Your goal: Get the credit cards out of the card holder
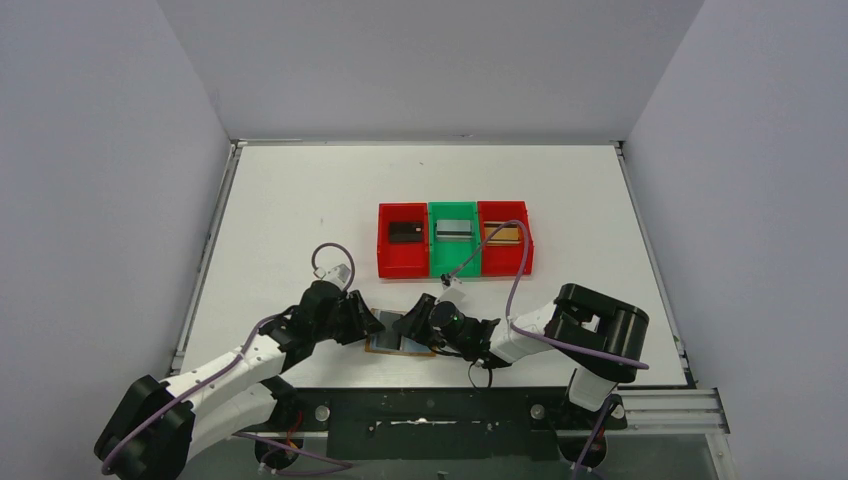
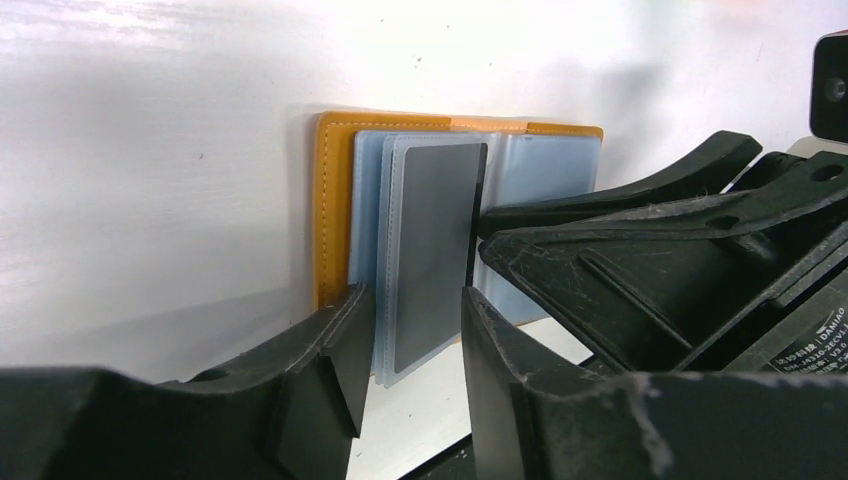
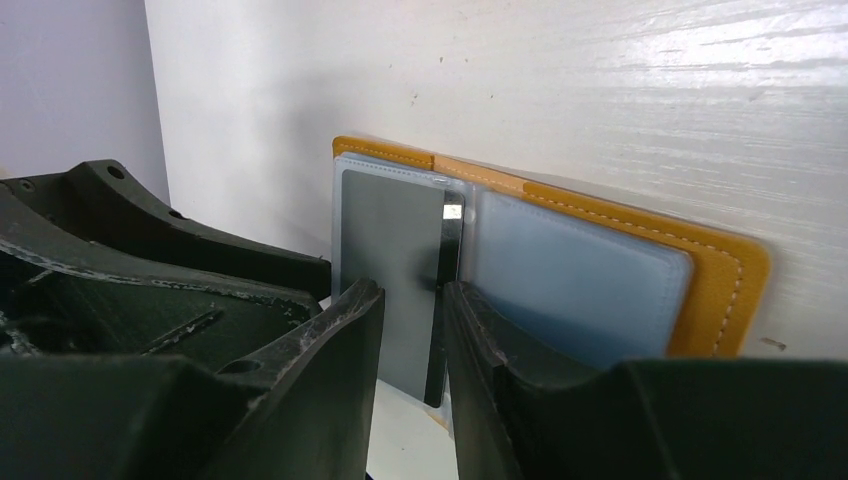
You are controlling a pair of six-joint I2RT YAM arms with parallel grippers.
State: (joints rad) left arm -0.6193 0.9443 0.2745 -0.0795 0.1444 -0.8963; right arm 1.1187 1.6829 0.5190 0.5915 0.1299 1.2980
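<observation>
White tabletop [image 1: 300, 200] beyond: your left pincer [image 2: 415, 300] straddled the grey card [image 2: 430, 250] in the holder [image 2: 335, 200], your right pincer [image 3: 412, 300] its dark edge. Pinching or spread? Both were partly spread.

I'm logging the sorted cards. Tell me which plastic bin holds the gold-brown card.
The red plastic bin at the row's right end holds the gold-brown card. The green middle bin holds a silver-grey card, the left red bin a black card.

Card holder [image 2: 335, 215] is being shown mustard-tan, pale-stitched, pockets [image 3: 575, 285] blue-grey. Sleeved card [image 2: 430, 250] is being rendered dark grey. Bins [image 1: 440, 250] are being shown red, green, red.
</observation>
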